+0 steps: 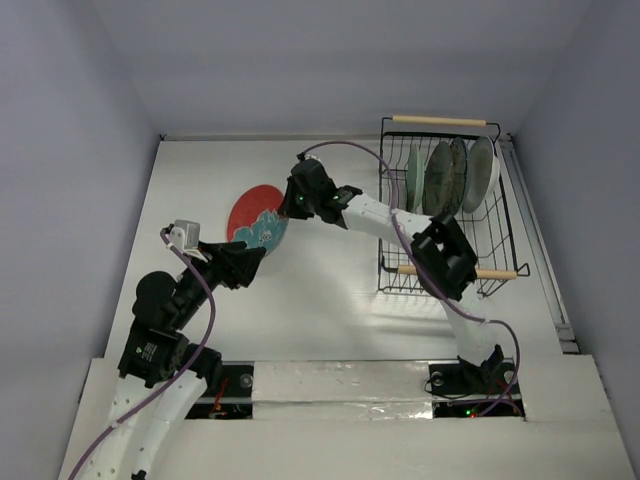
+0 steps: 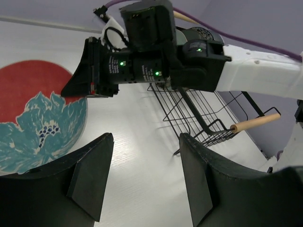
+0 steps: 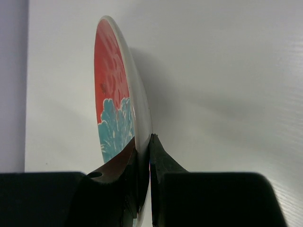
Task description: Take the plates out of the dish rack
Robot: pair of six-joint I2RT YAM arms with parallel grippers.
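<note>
Four plates point(image 1: 450, 175) stand on edge in the dish rack point(image 1: 500, 245) at the upper right of the top view. The red plate point(image 1: 255, 215) is left of centre above the desk point(image 1: 330, 300), with my right jaws clenched on its rim. In the left wrist view my left jaws are spread wide with nothing between them; the red plate fills the left edge and the rack is at right. In the right wrist view the jaws pinch the plate's lower rim, seen edge-on.

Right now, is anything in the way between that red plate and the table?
Nothing visible is. The right gripper pinches the red plate by its rim over the white table; the open left gripper sits beside the plate's edge.
</note>
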